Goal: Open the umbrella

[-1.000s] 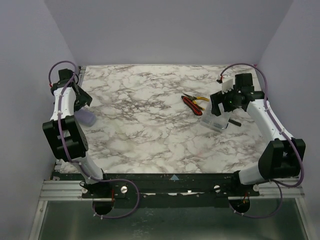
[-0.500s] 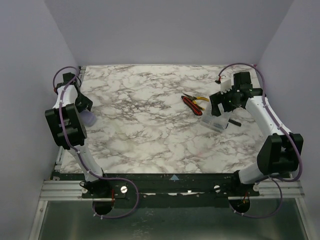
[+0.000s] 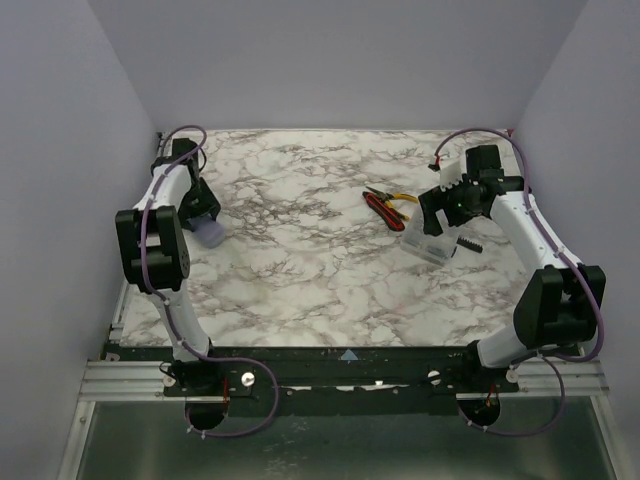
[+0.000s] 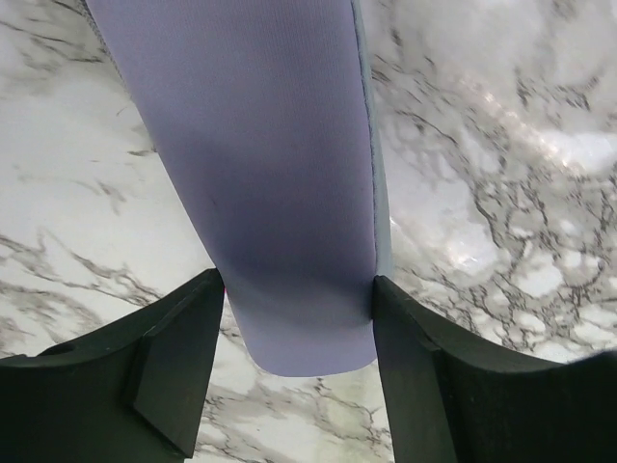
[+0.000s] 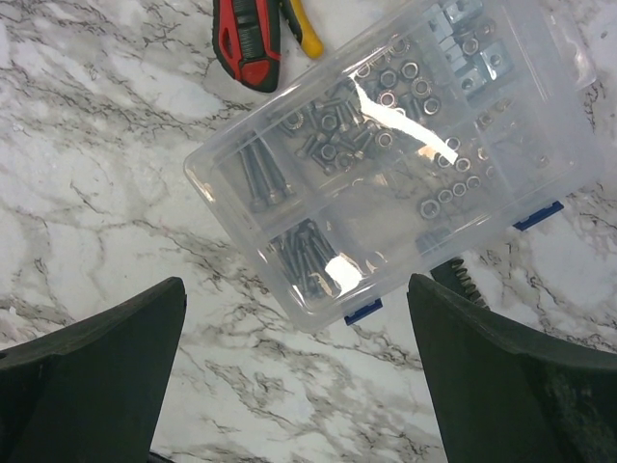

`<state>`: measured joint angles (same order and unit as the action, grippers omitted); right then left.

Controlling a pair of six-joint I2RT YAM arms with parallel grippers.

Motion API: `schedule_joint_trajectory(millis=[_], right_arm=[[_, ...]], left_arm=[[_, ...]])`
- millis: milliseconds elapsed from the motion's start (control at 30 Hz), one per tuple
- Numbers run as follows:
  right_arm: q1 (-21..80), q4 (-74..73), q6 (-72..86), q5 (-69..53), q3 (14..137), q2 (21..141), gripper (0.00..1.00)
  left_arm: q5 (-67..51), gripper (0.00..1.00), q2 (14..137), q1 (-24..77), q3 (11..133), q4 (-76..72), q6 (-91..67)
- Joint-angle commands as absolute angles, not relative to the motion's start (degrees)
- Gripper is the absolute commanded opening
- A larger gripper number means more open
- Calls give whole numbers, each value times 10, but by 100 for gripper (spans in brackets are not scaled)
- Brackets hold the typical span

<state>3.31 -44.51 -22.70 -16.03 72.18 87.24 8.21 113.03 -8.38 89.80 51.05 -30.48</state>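
Pinching the case [image 4: 280,174] by its long sides, the left gripper [image 4: 297,289] has both fingers [image 4: 174,357] flat against the lavender surface near one rounded end. The rest of the case runs up toward the camera over the table [image 3: 300,290]. That grip looks chosen to steady or lift the case, because no umbrella shows in any view: no peach fabric, shaft or handle. My judgement is that it is packed inside the case, which must be opened before the umbrella can be, so the task is at its very start. From above, the case sits well left of the pliers [image 3: 388,205], close to the table's left edge.

The right gripper [image 5: 294,289] is spread wide and holds nothing. It hangs above a clear box [image 5: 386,145] of screws and nuts, which lies just right of the pliers, near their yellow handles and untouched by either finger. It is probably parked there, out of the way, until a second grip is needed to part the case. A smooth, rounded case pinched near its end could twist or slip free.
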Motion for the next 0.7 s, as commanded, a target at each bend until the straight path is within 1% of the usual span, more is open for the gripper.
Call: schedule_joint_trajectory(millis=[0,67,133,200,367,667], right_arm=[[30,-476,-239,-169,735,864,100],[31,-483,-240,-169,735,861,100],[31,-489,-240,-169,735,858,100],[31,-493,-239,-170,733,854,100],[31,-493,-237,-176,722,845,100],[31,-509,-232,-193,711,829,100]], left_arm=[[9,56,1140,-31,875,515,-275],[10,55,1142,-2,870,523,-269],[55,53,1139,35,869,528,-261],[60,50,1135,44,871,531,-243],[53,49,1138,92,882,566,-216],[20,49,1099,268,789,511,-211]])
